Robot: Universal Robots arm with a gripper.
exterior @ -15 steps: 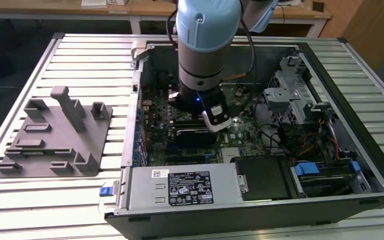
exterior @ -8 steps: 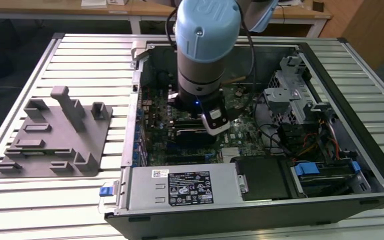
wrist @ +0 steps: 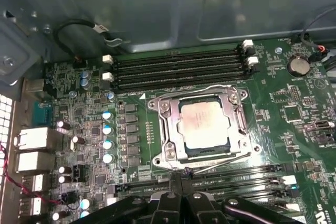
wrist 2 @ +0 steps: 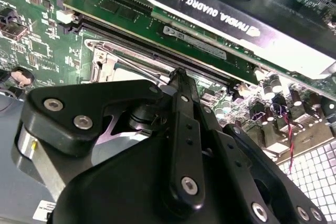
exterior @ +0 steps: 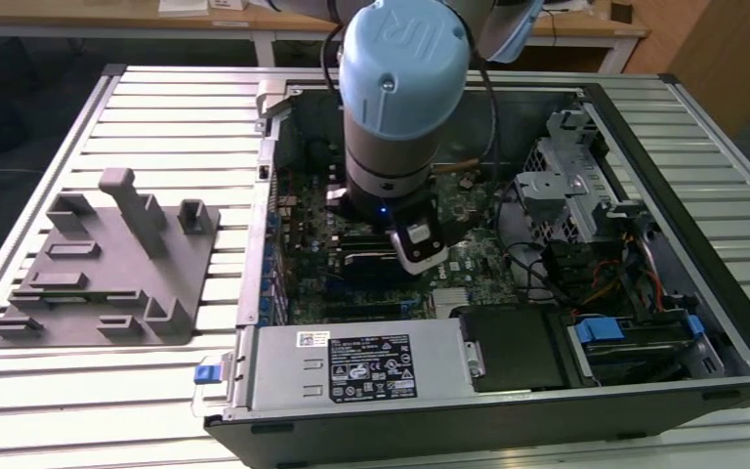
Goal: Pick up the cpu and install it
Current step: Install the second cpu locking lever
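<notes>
Open computer case point(exterior: 687, 322) on slatted counter point(exterior: 153, 117); arm's gripper point(wrist: 181, 174) lowered over motherboard point(wrist: 79, 103). Jaws closed together, holding nothing, tips just beside socket frame point(wrist: 168, 129). Cpu point(wrist: 203, 124) seated inside that frame.

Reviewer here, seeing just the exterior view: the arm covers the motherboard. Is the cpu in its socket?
Observer: Yes. In the first wrist view the cpu lies inside the socket frame, silvery top up.
Operator: Is the gripper holding anything?
Observer: No. The gripper is shut on nothing, its tips beside the frame, apart from the cpu.
Operator: What lies beyond the socket?
Observer: Empty memory slots run along the side away from the gripper.
</notes>
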